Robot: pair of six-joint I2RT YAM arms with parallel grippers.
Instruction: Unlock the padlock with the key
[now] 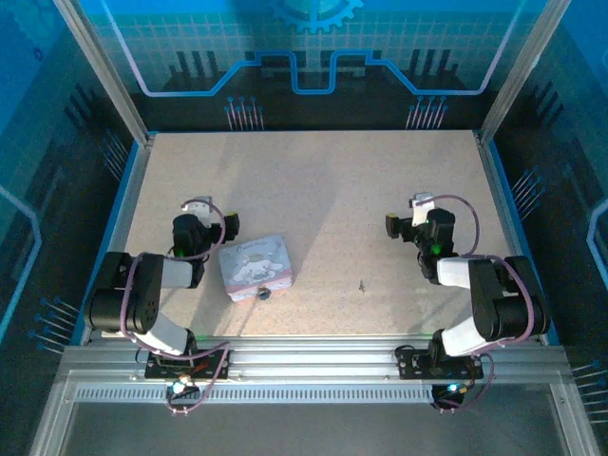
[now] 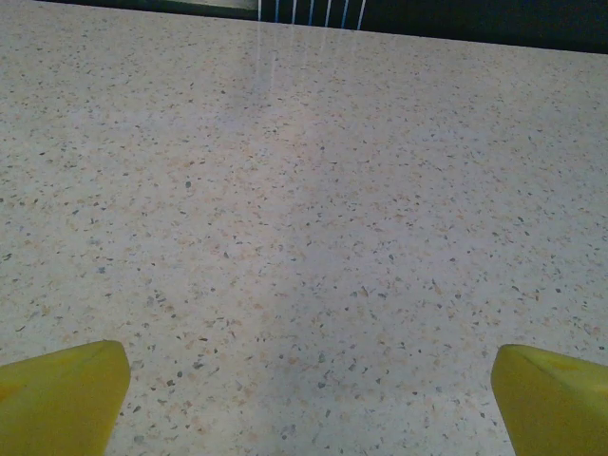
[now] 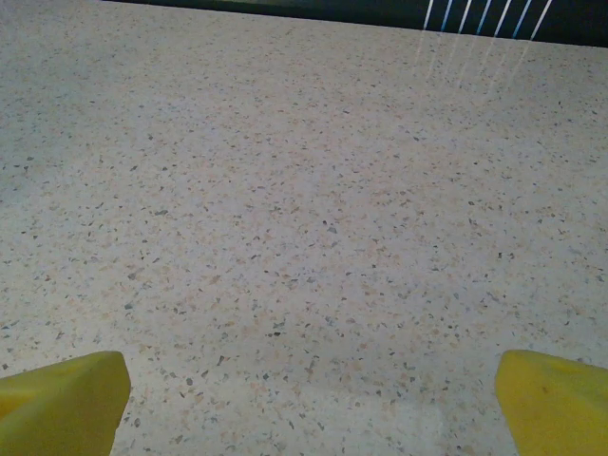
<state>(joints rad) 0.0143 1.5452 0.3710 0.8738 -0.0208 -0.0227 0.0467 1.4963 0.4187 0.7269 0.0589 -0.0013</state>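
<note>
Tabletop (image 1: pixel 313 190) speckled beige, walls (image 1: pixel 399 38) blue

The tin box (image 1: pixel 255 267) lies on the tabletop (image 1: pixel 313 180) at about 7 o'clock from its middle. The padlock (image 1: pixel 264 294) sits at the tin's 5 o'clock, right at its near edge (whether it touches, I cannot tell). The key (image 1: pixel 362 284) lies at 3 o'clock from the padlock, well apart from it. The left hand (image 1: pixel 197 205) stands near the tin, at its 10 o'clock. The right hand (image 1: pixel 421 202) is at the key's 1 o'clock, farther back.
</note>
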